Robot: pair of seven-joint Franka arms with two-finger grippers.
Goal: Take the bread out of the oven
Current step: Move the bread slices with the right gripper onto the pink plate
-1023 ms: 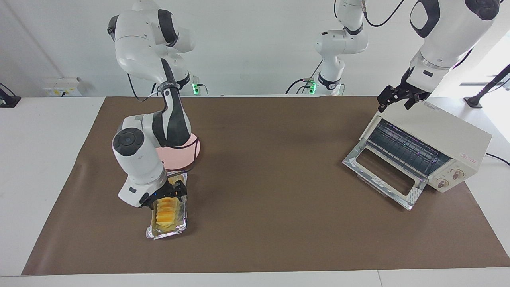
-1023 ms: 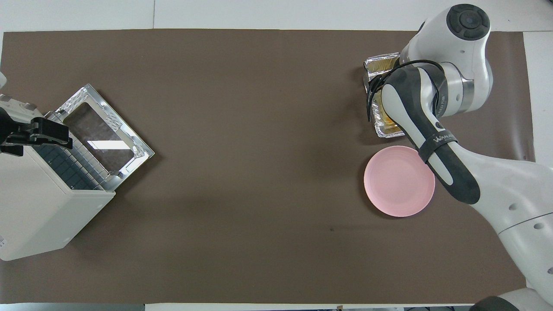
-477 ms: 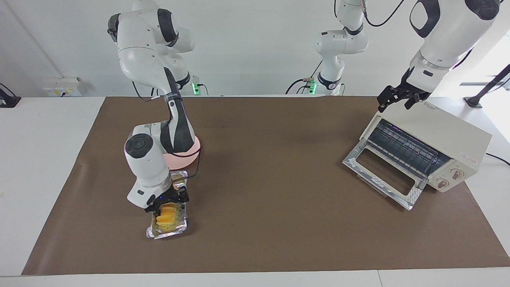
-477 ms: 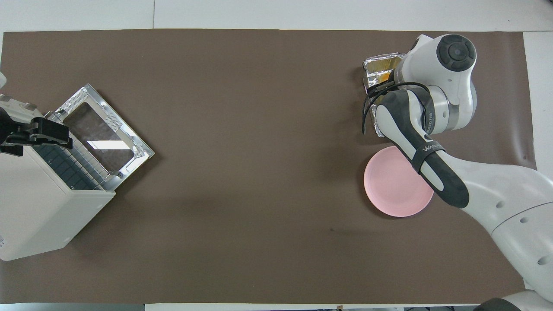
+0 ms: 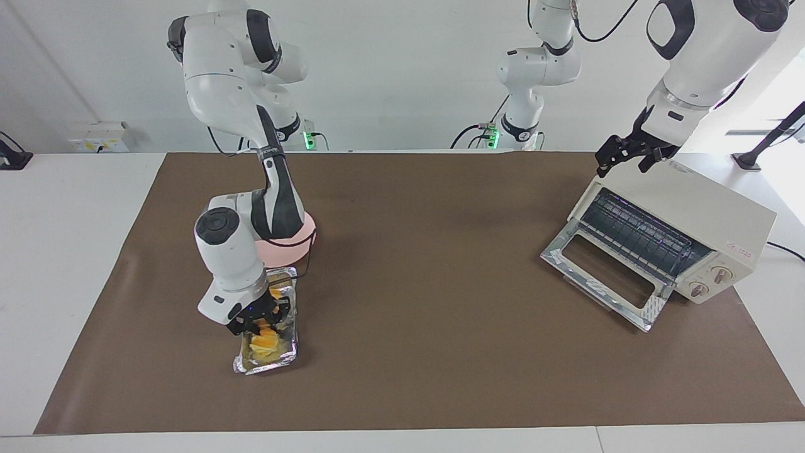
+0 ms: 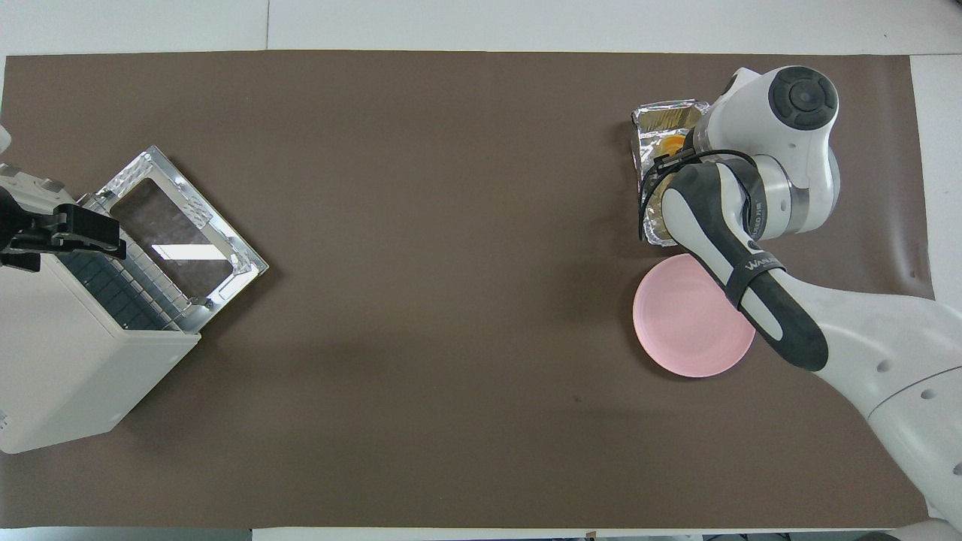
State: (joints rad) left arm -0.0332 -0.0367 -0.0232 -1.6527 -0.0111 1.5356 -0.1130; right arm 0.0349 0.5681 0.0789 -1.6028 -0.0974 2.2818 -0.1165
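The bread, a yellow-orange ridged loaf, lies in a crinkled foil tray on the brown mat at the right arm's end; a bit of it shows in the overhead view. My right gripper is down in the tray, shut on the middle of the loaf; its wrist hides it from above. The cream-white oven stands at the left arm's end with its glass door dropped open and its rack bare. My left gripper waits open over the oven's top edge.
A round pink plate lies beside the foil tray, nearer to the robots, partly under the right forearm; it also shows in the overhead view. The brown mat covers the table between tray and oven.
My right gripper has come down from above the loaf into the tray and closed on it; the tray shifted slightly. The left arm has not moved.
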